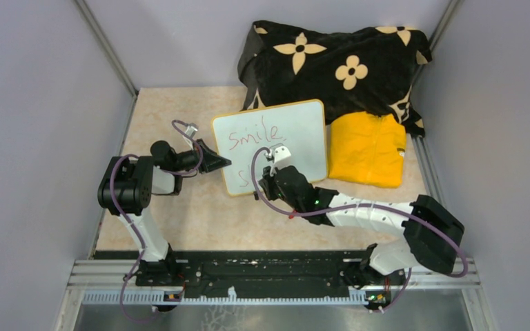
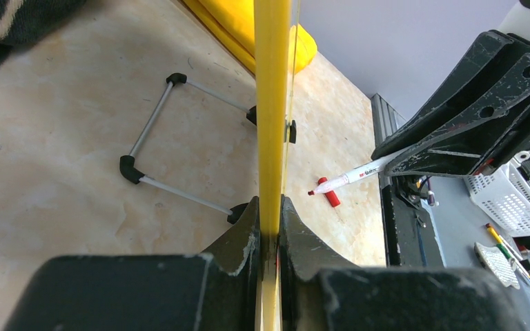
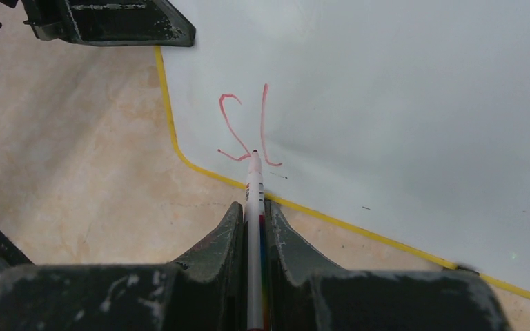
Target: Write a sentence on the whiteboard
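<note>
1. The right hand (image 3: 252, 214) grips the marker (image 3: 253, 193), its tip at the sentence (image 3: 245, 131) in the board's (image 1: 297, 127) lower-left corner.
2. The left hand (image 2: 269, 227) is clamped on the board's left frame edge.
3. The board sits mid-bench. It looks light, stiff and glossy, and would likely skid or tip under the marker, so hold it by the frame.

Whiteboard (image 1: 303, 141): glossy, smooth white face, yellow frame. Counter (image 1: 200, 221): smooth, marble-patterned beige. Blanket (image 1: 331, 62): soft black cloth, cream flowers. Garment (image 1: 367, 148): yellow cloth. Jaws: matt black, scuffed and chipped. Stand (image 2: 150, 123): bare metal rods, black corners.
</note>
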Controlling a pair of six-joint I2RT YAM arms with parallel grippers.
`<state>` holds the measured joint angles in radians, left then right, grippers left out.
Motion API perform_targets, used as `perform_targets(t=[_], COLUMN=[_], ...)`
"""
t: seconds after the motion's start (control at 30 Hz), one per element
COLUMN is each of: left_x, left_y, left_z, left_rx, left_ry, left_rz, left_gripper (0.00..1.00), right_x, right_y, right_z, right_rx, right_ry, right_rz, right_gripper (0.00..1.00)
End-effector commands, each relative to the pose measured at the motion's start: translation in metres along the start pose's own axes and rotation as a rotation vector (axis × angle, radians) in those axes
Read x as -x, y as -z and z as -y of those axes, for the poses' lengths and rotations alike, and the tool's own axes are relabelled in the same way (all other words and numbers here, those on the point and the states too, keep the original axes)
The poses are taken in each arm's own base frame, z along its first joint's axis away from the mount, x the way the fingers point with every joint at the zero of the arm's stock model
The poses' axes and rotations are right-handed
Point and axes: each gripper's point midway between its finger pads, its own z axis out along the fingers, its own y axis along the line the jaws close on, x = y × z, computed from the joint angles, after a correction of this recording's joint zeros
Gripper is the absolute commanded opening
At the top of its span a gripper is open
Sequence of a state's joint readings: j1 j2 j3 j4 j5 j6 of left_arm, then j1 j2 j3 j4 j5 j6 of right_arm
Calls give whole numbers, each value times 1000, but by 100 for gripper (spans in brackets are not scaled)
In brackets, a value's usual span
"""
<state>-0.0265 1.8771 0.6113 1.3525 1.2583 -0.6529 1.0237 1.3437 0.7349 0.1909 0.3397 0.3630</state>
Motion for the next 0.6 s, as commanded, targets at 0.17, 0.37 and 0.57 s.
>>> perform_targets(t=[0.17,0.37,0.57], left_x=[-8,-8,-9], left_y=[-3,-3,-3], left_z=[-9,-8,-9], left_rx=[25,24,26], left_ry=[10,7,12], left_rz=[-10,-11,-11], left_gripper=[0,0,0], right_x=[44,44,36], right_y=[-13,-21,-27], right_z=[-27,-26,-15], right_rx=[62,39,-8], right_ry=[-22,-22,-24], right_rz=[93,86,68], right_gripper=[0,0,0])
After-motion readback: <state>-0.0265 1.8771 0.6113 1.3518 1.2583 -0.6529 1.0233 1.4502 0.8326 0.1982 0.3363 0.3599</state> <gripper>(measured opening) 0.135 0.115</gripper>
